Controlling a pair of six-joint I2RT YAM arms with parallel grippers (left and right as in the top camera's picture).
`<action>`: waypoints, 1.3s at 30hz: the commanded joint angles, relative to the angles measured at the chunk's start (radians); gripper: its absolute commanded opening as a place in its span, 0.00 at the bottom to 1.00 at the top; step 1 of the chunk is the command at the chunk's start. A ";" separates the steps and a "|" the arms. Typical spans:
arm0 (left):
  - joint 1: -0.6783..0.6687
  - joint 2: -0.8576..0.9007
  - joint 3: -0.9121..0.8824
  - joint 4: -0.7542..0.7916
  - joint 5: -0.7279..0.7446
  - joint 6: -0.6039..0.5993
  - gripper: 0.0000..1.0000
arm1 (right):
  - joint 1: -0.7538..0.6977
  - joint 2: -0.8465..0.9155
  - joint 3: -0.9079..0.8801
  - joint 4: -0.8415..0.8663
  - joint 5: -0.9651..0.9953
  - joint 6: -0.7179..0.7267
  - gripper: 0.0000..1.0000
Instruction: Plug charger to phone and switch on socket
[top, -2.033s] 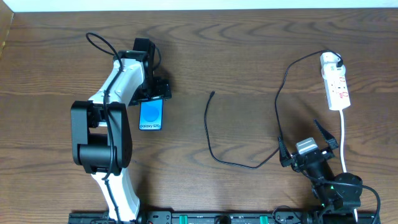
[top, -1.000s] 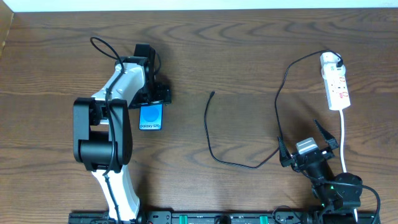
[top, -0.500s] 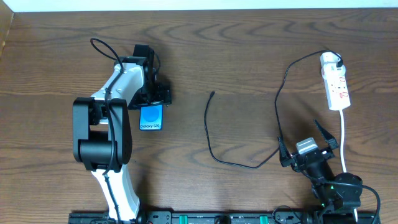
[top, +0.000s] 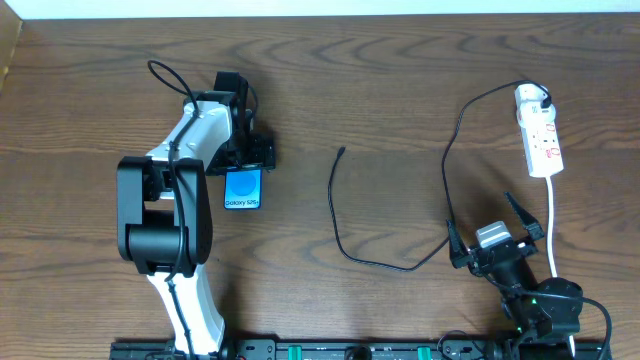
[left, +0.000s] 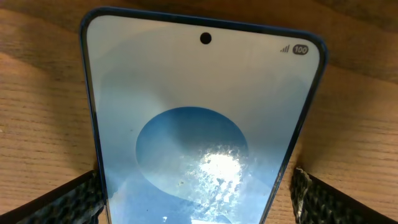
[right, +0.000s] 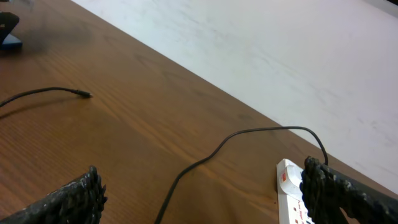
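Left end effector (top: 247, 156) spread wide, straddling top end of phone (top: 243, 188), flat on surface (top: 400, 60). Phone's stiff w/ slick glass, so grip side edges. Charger (top: 333, 205) looks limp & light; pinch behind plug tip (top: 342, 152), mid-surface. Right end effector (top: 483, 218) open, empty, apart from socket (top: 537, 130).

The black-edged smartphone with a blue screen (top: 243, 187) fills most of the gap between the spread fingers (left: 50, 202) of the left end effector (top: 247, 160). Bare brown wooden worktop (top: 400, 90) is free on either side. Ahead of the wide-spread right end effector (top: 484, 222) a thin black cable (top: 333, 215) crosses the wood to the narrow white power strip (top: 540, 140) ahead-right. Ahead-left, only the cable's loose end lies on bare wood.
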 joint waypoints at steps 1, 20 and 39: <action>0.002 0.026 -0.039 0.016 0.037 0.021 0.96 | 0.006 -0.005 -0.005 0.001 -0.002 -0.003 0.99; 0.002 0.026 -0.071 0.066 0.037 0.031 0.79 | 0.006 -0.005 -0.005 0.001 -0.002 -0.003 0.99; 0.002 -0.067 0.021 -0.025 0.120 -0.015 0.79 | 0.006 -0.005 -0.005 0.001 -0.002 -0.003 0.99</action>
